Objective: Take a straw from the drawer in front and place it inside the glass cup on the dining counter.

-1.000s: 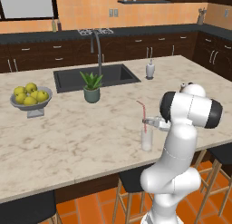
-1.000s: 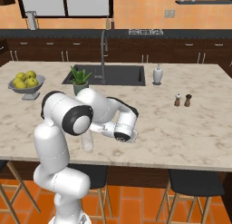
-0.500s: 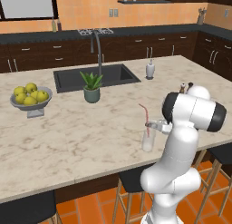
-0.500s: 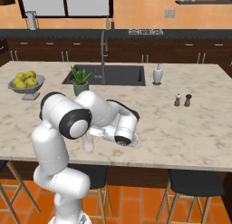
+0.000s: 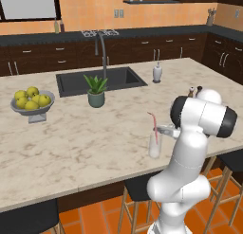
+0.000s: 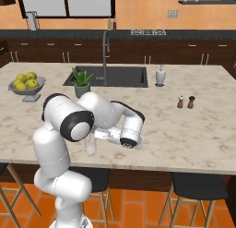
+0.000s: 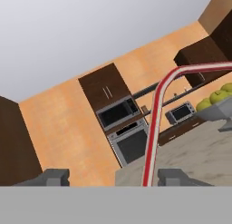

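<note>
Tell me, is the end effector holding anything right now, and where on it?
Nothing: the end effector is open, and the straw stands between its fingers, touching neither.

My arm rises from the base, folds at the elbow and reaches low and level toward the cup (image 5: 154, 145). The gripper (image 7: 107, 177) lies beside the cup, its two fingertips (image 7: 53, 177) spread apart, one on each side of the straw (image 7: 153, 136).

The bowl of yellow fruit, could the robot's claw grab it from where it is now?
Probably not straight away. The claw is beside the glass cup holding the straw, near the counter's front edge. The fruit bowl sits far across the dining counter. Nothing blocks the way, but it looks like a long stretch.
</note>
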Robot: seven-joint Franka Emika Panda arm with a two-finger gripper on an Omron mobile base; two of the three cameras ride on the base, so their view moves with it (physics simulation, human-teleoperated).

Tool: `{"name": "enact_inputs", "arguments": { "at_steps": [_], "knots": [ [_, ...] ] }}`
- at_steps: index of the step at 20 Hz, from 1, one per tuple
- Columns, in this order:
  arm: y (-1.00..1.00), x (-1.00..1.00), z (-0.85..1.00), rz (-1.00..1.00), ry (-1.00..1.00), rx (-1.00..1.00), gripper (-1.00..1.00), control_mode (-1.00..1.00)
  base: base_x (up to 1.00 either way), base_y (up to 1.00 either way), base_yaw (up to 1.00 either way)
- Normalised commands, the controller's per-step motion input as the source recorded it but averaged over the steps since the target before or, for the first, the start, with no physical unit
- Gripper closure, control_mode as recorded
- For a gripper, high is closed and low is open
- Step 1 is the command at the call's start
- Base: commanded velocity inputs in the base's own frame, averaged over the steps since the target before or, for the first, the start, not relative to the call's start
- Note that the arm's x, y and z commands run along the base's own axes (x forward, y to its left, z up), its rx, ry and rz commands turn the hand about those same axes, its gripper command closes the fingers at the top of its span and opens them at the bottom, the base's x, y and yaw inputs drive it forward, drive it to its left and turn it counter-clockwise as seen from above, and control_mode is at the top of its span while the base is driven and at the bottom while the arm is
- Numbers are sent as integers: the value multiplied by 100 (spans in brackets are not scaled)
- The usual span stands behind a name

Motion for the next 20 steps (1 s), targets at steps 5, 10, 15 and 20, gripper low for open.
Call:
{"name": "enact_inputs", "arguments": {
  "at_steps": [5,10,15,20],
  "knots": [
    [-3,-7,-12,0,-2,-4,-100,-100,0,0,0],
    [12,-35,-1,0,-1,-9,-100,-100,0,0,0],
    [7,-14,-3,0,1,-3,-100,-100,0,0,0],
    [-10,-2,-17,0,0,-3,-100,-100,0,0,0]
  ]
}}
